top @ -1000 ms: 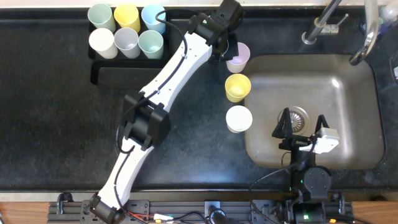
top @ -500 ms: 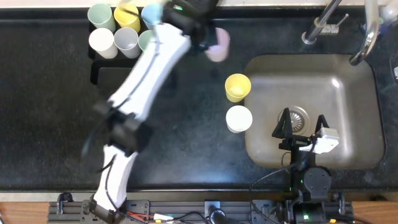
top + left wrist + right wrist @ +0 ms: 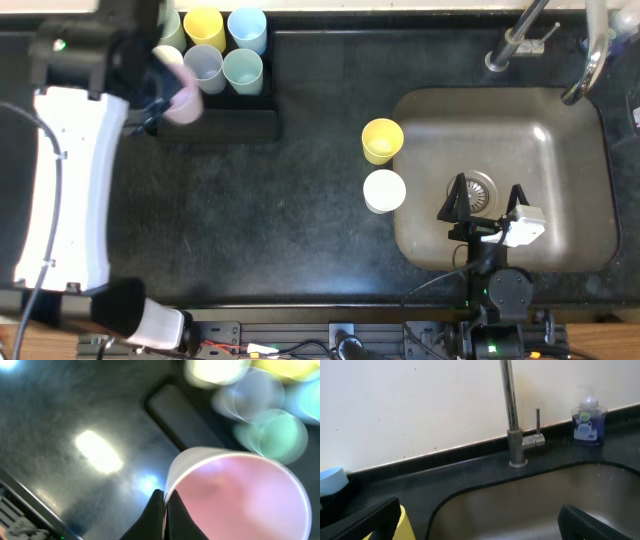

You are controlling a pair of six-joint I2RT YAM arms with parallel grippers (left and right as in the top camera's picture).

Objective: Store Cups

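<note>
Pink cup: thin, smooth plastic, tapered and round-mouthed, its open end facing the wrist camera. It is held lifted above the left end of the black tray, close to the cups already stored there.
Left gripper: closed to a narrow pinch on the pink cup's rim wall, apparently with one finger inside and one outside.
Right gripper: fingers spread wide with nothing between them, over the sink near the drain.
Black tray: matte and rectangular with rounded corners. Its front strip is bare, and it sits along the back edge of the tabletop, left of centre.
Stored cups: yellow tray cup, blue cup, pale cup and mint cup stand upright, packed rim to rim in two rows. The arm partly hides others.
Waiting cups: loose yellow cup and white cup stand upright on the tabletop, just beside the sink's left edge.
Tabletop: dark speckled stone with a glossy sheen.
Sink: brushed steel basin.
Risk, grip: a rim pinch on a thin wall can let the cup pivot, flex or slip.
Risk, placing: with the neighbours packed so tightly, a descent off-line could clip a rim and tip one over, or leave the pink cup tilted on the tray's lip.
</note>
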